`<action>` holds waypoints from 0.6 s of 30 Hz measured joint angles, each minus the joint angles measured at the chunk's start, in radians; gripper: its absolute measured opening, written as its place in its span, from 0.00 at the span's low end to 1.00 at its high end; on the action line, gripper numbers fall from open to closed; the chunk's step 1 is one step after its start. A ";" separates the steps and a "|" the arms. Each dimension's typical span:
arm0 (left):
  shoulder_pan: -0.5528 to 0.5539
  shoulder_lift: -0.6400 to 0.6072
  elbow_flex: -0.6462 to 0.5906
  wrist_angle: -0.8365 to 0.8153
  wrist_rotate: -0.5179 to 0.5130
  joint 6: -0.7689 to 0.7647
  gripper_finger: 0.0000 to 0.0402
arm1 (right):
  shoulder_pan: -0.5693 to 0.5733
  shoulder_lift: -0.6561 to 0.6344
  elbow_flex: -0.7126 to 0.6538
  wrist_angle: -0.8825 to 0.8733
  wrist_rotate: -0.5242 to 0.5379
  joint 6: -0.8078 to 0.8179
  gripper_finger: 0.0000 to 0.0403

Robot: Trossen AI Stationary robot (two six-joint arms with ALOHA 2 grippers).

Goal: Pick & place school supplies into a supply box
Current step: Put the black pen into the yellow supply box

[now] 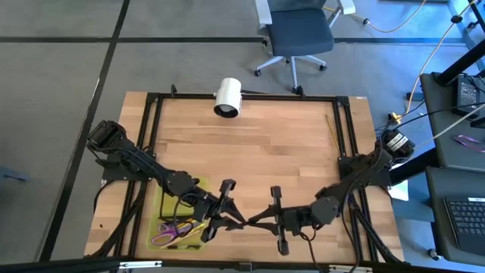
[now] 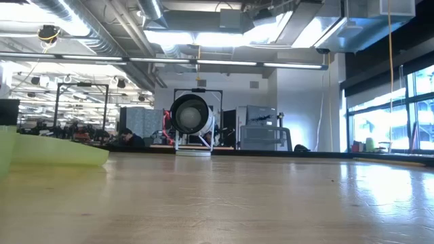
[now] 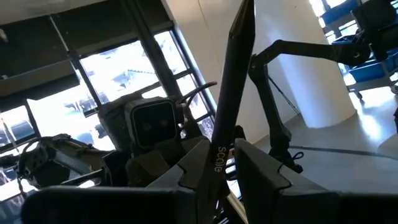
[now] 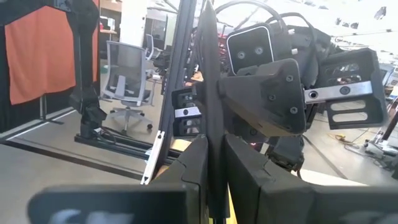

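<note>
Gripping 1 black pen (image 3: 231,93), right claw

Both arms are matte black, built of boxy jointed links with black cables looped along them, rising from the tabletop (image 1: 258,144). The left gripper (image 1: 220,206) and right gripper (image 1: 277,220) carry flat, angular dark fingers (image 4: 249,174). The wrist housing bears round screw heads and a rounded-square camera window with a pale border.
</note>
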 joint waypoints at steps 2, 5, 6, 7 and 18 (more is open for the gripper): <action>0.000 0.000 0.000 0.000 -0.002 0.000 0.16 | -0.006 0.000 0.000 0.000 -0.003 0.003 0.12; 0.000 0.000 0.000 0.000 -0.004 0.000 0.17 | -0.007 0.000 0.000 0.000 -0.003 0.003 0.12; 0.000 0.000 0.000 0.000 -0.007 0.000 0.17 | -0.007 0.000 0.000 0.000 -0.002 0.003 0.12; 0.000 0.000 0.000 0.000 -0.015 -0.001 0.17 | -0.007 0.000 0.000 0.000 0.001 0.003 0.12; 0.005 0.000 0.000 -0.003 -0.031 -0.001 0.16 | -0.008 0.000 0.000 -0.001 0.009 0.004 0.12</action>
